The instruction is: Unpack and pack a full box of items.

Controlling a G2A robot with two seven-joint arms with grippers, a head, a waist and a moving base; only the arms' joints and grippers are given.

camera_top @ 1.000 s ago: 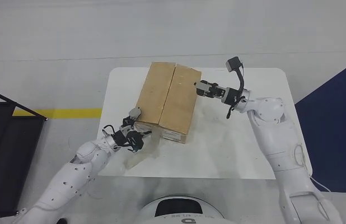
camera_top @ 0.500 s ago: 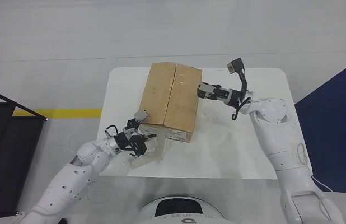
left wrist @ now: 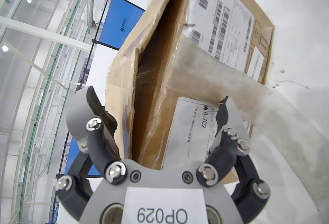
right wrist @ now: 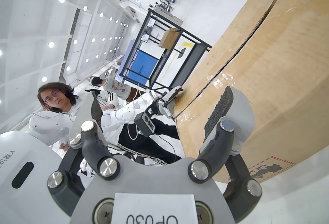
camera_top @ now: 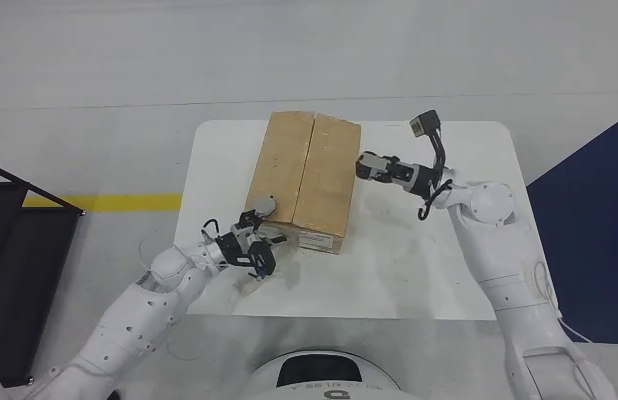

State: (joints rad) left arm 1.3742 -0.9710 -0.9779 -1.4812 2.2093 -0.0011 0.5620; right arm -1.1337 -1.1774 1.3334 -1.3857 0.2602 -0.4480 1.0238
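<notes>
A white table [camera_top: 429, 260] carries one cardboard box [camera_top: 304, 175], lying flat. One box corner sits between the spread jaws of the left gripper [left wrist: 156, 101]. The parted jaws of the right gripper [right wrist: 159, 96] meet the opposite side. A peeled tape strip [left wrist: 257, 96] trails onto the tabletop beside the left jaws.

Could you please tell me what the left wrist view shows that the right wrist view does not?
Left wrist view: the end face of the cardboard box, with printed labels and a clear tape strip peeled onto the table. Right wrist view: the seam between the top flaps, and the left gripper at the far corner. Shared: the box, with the left gripper and right gripper each open at its edge.
</notes>
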